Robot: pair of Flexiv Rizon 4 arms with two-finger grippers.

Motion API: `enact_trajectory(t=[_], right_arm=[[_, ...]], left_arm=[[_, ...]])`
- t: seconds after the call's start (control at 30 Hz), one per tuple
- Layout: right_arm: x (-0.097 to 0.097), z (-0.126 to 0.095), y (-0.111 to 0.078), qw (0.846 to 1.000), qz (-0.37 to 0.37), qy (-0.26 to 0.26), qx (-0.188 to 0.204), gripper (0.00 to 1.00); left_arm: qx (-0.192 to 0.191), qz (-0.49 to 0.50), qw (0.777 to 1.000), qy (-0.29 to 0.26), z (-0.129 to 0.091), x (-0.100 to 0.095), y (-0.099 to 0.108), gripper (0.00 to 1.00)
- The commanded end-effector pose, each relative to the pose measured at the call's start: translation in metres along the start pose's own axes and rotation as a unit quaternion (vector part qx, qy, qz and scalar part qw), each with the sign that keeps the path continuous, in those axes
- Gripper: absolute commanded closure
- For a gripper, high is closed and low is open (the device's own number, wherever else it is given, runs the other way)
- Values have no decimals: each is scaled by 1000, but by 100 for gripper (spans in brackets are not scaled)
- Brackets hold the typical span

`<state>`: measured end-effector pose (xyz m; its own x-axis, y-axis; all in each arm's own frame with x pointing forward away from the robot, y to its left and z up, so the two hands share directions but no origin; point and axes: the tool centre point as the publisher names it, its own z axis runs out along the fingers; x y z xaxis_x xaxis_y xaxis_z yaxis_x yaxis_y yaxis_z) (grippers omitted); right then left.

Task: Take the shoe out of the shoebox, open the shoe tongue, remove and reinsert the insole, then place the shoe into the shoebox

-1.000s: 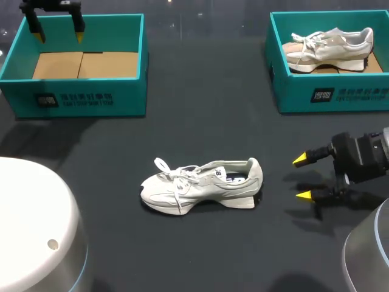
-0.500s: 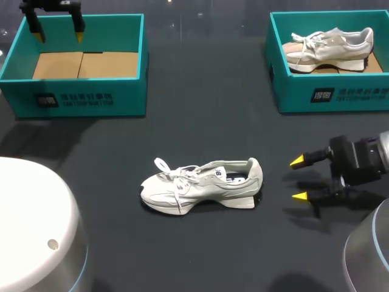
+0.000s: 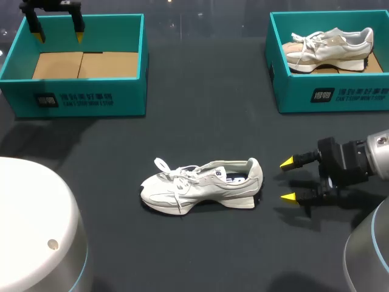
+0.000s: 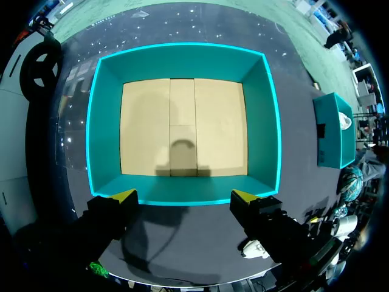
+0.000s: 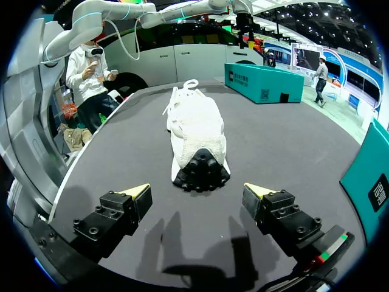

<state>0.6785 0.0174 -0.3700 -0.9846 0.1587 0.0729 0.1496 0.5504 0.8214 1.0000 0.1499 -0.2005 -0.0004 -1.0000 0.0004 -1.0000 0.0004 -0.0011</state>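
Your left gripper (image 4: 183,196) hangs over a teal shoebox (image 4: 182,61). Its two fingers (image 4: 112,213) stand wide apart. Their yellow tips (image 4: 243,196) sit just above the wall of the box that is nearest to the gripper. The box is open at the top and lies right ahead of the gripper. You can look down onto its brown cardboard floor (image 4: 213,121). A dark shadow (image 4: 176,158) falls on that floor, close to the near wall. The box stands on a dark table (image 4: 292,109). Off to one side of the gripper, well apart from the first box, stands a second teal box (image 4: 331,137). A bit of white shows in it, too small to tell what it is.
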Motion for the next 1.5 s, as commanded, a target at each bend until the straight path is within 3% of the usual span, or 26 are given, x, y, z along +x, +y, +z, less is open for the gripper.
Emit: enact_trajectory(t=[0.03, 1.5], right_arm=[[-3, 10, 1, 1000, 2, -1, 0, 0], [-3, 75, 19, 1000, 14, 25, -4, 0]], left_arm=[[0, 0, 1000, 0, 0, 0, 0, 0], [0, 0, 1000, 0, 0, 0, 0, 0]])
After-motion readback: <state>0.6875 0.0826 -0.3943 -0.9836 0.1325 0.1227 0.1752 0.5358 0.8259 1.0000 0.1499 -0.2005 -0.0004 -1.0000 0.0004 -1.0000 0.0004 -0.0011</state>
